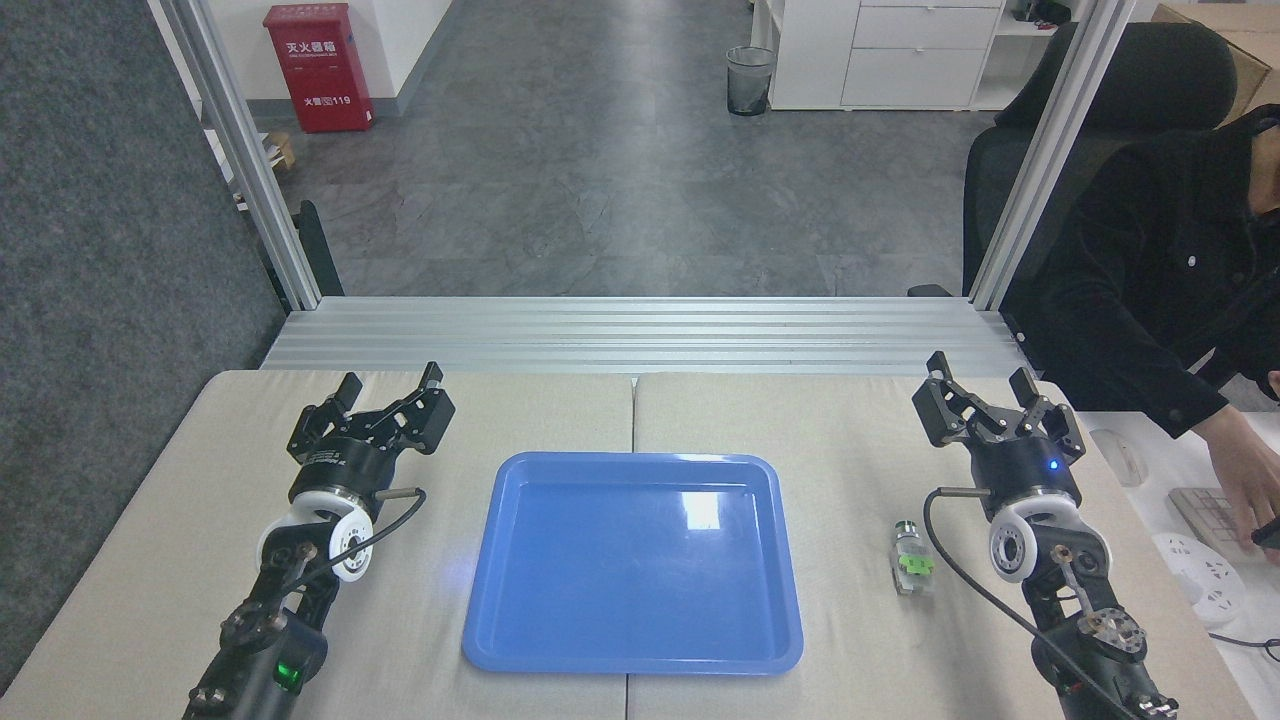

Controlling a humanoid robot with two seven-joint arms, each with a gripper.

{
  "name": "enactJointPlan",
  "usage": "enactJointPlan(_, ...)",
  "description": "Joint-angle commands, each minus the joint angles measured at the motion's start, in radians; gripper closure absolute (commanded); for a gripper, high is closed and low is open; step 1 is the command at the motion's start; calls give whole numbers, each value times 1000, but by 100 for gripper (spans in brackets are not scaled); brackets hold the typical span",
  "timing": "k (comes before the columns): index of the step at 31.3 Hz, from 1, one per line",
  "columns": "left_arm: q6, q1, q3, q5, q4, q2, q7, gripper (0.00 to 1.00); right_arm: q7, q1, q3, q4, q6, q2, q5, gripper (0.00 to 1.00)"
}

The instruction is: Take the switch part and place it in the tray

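My left gripper [392,385] hovers over the far left part of the beige table [150,560], its two black fingers spread apart with nothing between them. My right gripper [985,385] is over the far right part of the table, its fingers likewise spread and empty.

The blue tray [500,610] lies flat at the middle of the table, between my two arms, glossy with a patch of light reflected on its far half. Nothing rests inside it.

The switch part [912,562] lies on the table to the right of the tray, apart from its rim and just left of my right arm's wrist. Its silver round end points to the far side, the green clip sits around its middle, and the clear blocky body is at the near end. My right gripper is farther away than the part and not touching it.

Beyond the right edge of the table, a person in a dark sleeve [1150,330] sits with a hand [1245,470] at a keyboard [1205,515]. On the far floor stand a red fire extinguisher box [318,68] and a waste bin [749,80].
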Motion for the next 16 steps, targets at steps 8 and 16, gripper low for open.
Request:
enactJointPlan(8,0,0,0,0,0,0,0,0,1,-27,5,-39,11,14,0,2)
enactJointPlan(16,0,0,0,0,0,0,0,0,1,-26,4,-39,11,11,-1,2)
